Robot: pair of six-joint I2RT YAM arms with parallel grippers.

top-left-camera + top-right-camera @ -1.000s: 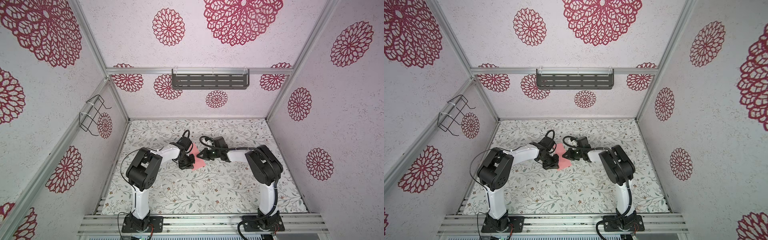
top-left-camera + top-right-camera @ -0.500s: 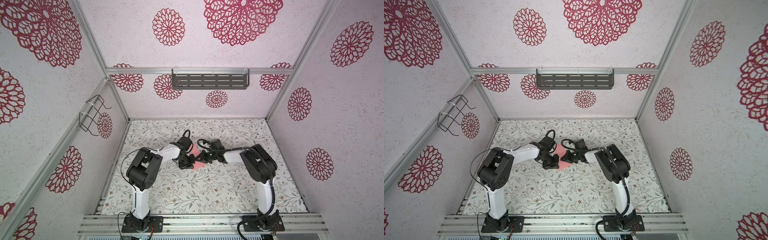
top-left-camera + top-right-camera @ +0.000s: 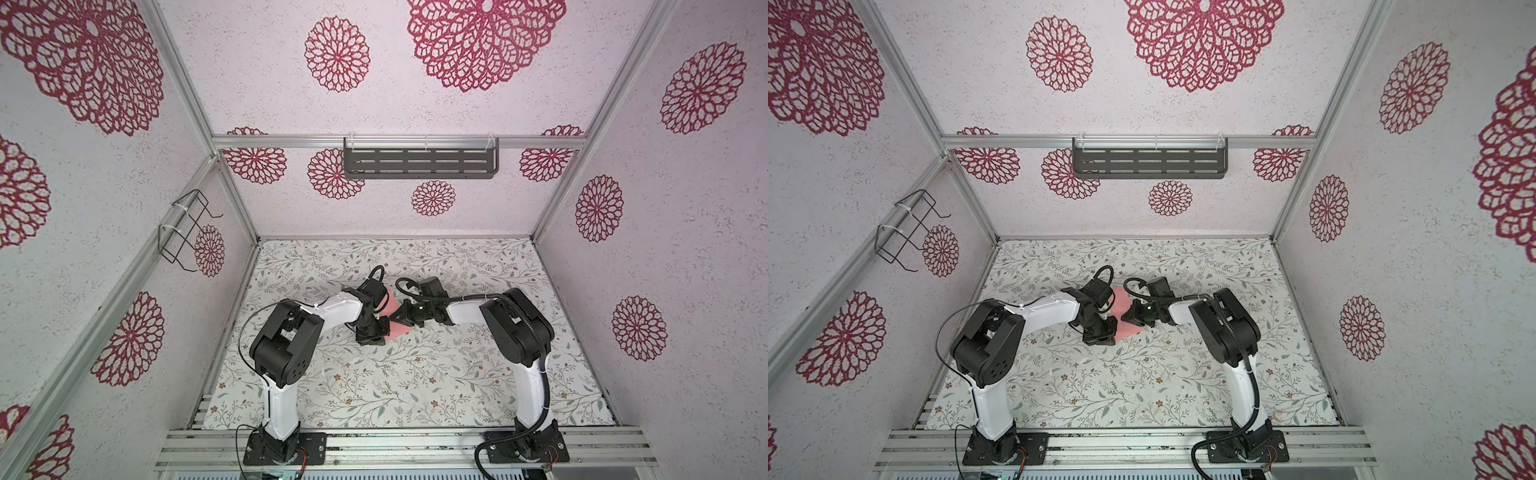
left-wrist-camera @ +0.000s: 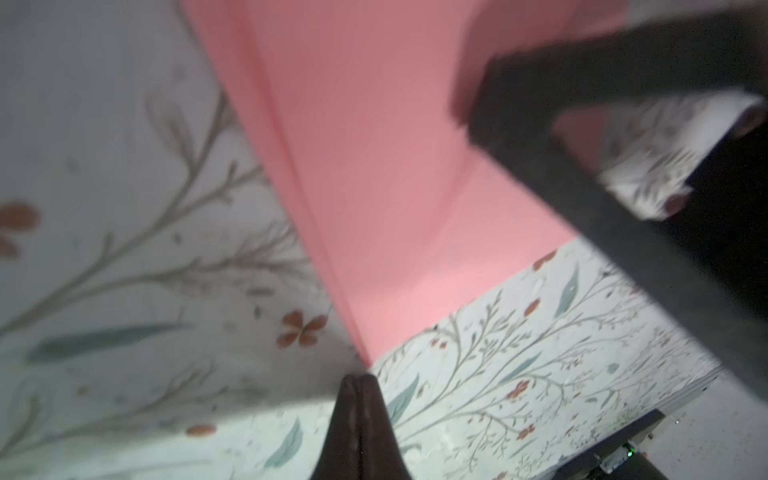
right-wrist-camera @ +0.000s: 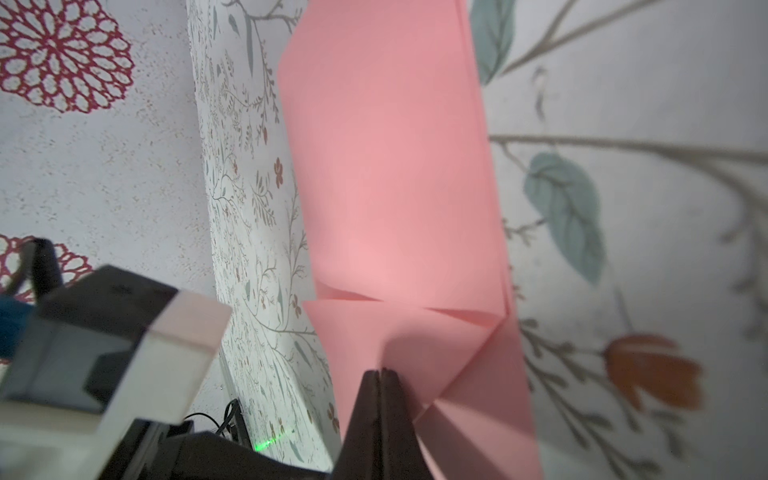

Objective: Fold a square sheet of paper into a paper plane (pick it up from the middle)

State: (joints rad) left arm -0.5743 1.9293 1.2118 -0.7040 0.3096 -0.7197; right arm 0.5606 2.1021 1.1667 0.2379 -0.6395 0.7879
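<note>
Creasing, mid-frame: left gripper [image 4: 358, 380] and right gripper [image 5: 380, 374], both closed, tips at the part-folded square sheet of paper [image 5: 395, 187]; we judge the next fold needs pinning.

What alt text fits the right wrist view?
Folded pink paper with angled creases lies on a floral table; the shut right gripper points at its creased end. Part of the left arm shows beside it.

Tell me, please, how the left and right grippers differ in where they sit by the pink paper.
The left gripper is over the mat, off the corner of the paper; the right gripper is over the paper. The left gripper faces a plain layer, the right gripper folded flaps. Both are shut.
</note>
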